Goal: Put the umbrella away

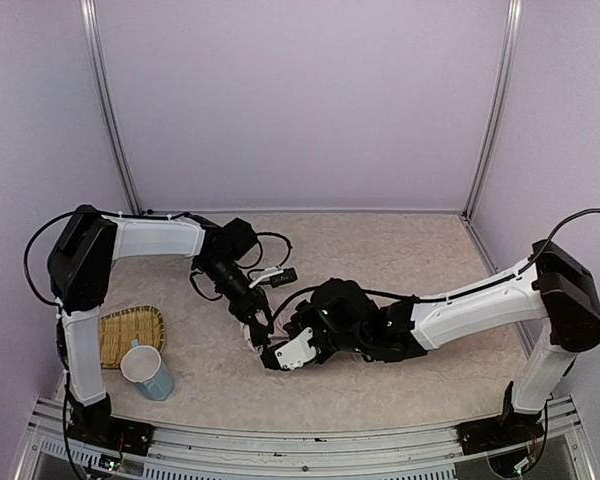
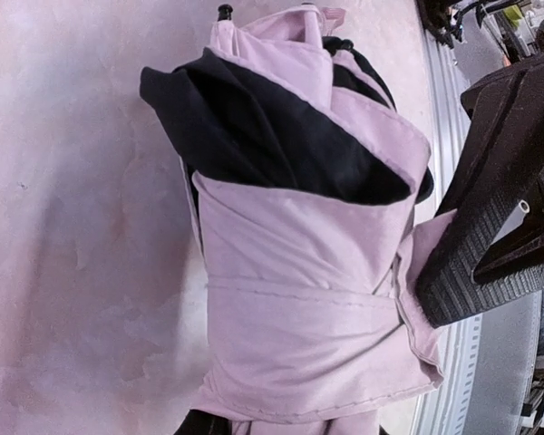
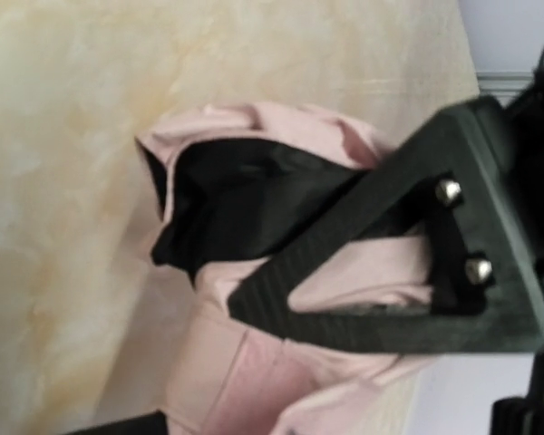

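Since the umbrella (image 2: pixel 299 299), bunched on the surface (image 2: pixel 72 227) between the fully closed right end effector (image 1: pixel 282 357) and the part-open left end effector (image 1: pixel 262 338), neither's hold being clear, looks light, limp and slippery, its banded middle seems the firmest hold.

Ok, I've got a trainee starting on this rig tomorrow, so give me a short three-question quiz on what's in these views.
1. True or false: the umbrella is fully opened out.
2. Choose one: the cup stands near which arm's base? A the left, B the right, C neither.
3. Fill in: the umbrella's outer fabric is pale pink and its lining is ____.

Key: 1 false, it is folded into a bundle; 2 A; 3 black.
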Controlling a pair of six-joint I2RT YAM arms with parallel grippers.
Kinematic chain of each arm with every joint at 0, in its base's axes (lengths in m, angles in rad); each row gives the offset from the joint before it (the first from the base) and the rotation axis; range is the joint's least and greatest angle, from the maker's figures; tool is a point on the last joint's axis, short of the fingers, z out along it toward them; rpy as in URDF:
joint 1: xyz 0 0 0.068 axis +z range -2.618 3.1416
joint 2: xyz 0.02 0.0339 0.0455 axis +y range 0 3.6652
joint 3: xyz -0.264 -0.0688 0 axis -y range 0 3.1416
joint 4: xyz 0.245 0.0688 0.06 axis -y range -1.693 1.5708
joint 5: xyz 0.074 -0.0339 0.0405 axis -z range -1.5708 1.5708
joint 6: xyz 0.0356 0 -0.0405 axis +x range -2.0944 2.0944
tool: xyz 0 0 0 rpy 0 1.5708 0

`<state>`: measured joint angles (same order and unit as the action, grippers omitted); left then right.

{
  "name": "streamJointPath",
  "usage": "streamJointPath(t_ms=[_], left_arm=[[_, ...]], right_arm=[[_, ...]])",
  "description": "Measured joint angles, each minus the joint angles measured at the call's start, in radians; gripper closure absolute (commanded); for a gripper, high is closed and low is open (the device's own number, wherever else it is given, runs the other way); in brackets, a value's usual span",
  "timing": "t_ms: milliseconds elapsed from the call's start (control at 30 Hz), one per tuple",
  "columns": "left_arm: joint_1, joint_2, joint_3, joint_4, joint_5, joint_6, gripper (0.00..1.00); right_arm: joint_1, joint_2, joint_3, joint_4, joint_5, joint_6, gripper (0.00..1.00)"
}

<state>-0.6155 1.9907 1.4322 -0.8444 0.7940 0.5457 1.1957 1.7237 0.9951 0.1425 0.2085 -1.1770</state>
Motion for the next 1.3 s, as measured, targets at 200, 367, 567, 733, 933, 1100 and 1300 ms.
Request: streamJointPath(t_ms=[200,367,567,733,933,1100,1300], left_arm=[[0.02,0.229,0.138,-0.042,0.027,0.087,1.0],[0.046,0.249,0.16,-0.051,0.042,0.116,1.0],[0.054,0.251,0.162,-0.055,0.034,0.14,1.0],[0.057,0.259,0.171,-0.059,0.042,0.145,1.0],[0.083,0.264,0.181,-0.039,0.037,0.144,1.0],[0.086,0.264,0.181,-0.037,0.035,0.143,1.0],[0.085,0.264,0.18,-0.036,0.034,0.143,1.0]], right_arm=[[-0.051,0.157,-0.046,0.178,-0.01,-0.051,1.0],[-0.067,0.19,-0.07,0.301,-0.013,-0.068,1.0],[-0.067,0.226,-0.083,0.393,-0.002,-0.078,0.95],[-0.068,0.23,-0.118,0.404,-0.048,-0.079,0.93],[-0.069,0.251,-0.151,0.391,-0.087,-0.066,0.94],[-0.068,0.245,-0.161,0.397,-0.089,-0.023,0.93],[-0.074,0.079,-0.177,0.279,-0.148,0.217,0.9]])
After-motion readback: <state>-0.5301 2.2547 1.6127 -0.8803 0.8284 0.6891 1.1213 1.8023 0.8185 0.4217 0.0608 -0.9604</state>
